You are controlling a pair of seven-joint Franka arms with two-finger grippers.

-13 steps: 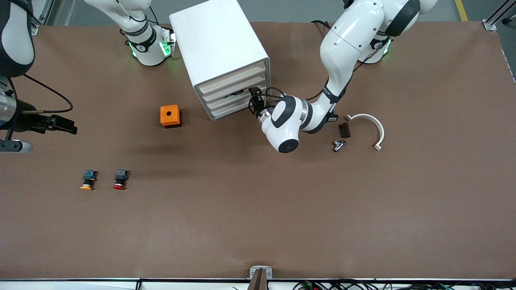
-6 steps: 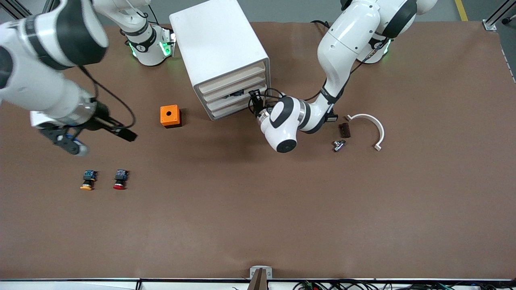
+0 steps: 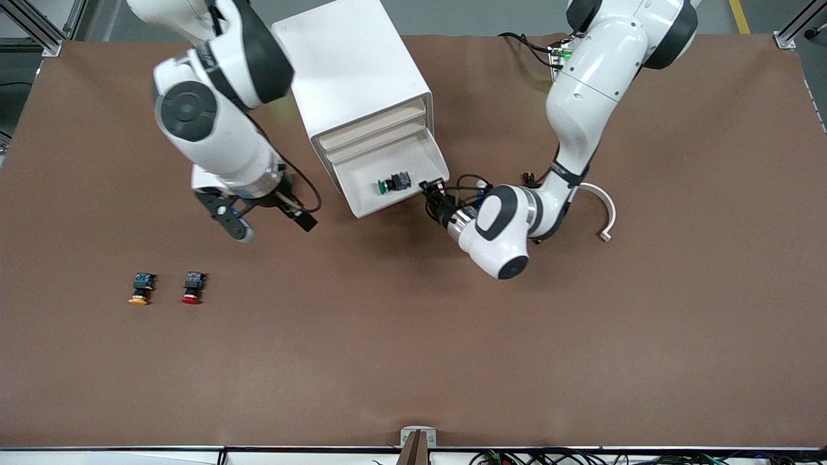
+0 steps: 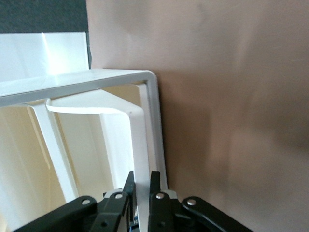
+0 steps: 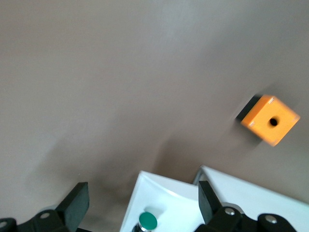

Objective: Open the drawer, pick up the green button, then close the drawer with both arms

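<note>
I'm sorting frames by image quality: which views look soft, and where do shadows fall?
Front view: sharp, with soft arm shadows on the brown table. Right wrist view: the orange cube with a hole is sharp; the green-capped button is clear too. Left wrist view: the white drawer's rim is crisp, with a bright patch on the white cabinet and a shadow beside it.

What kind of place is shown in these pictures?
Probably a robotics lab or test bench, not a home. Two white robot arms are mounted at a wide table under brown covering, aluminium frame posts stand at its corners, and loose cables run along its edge.
</note>
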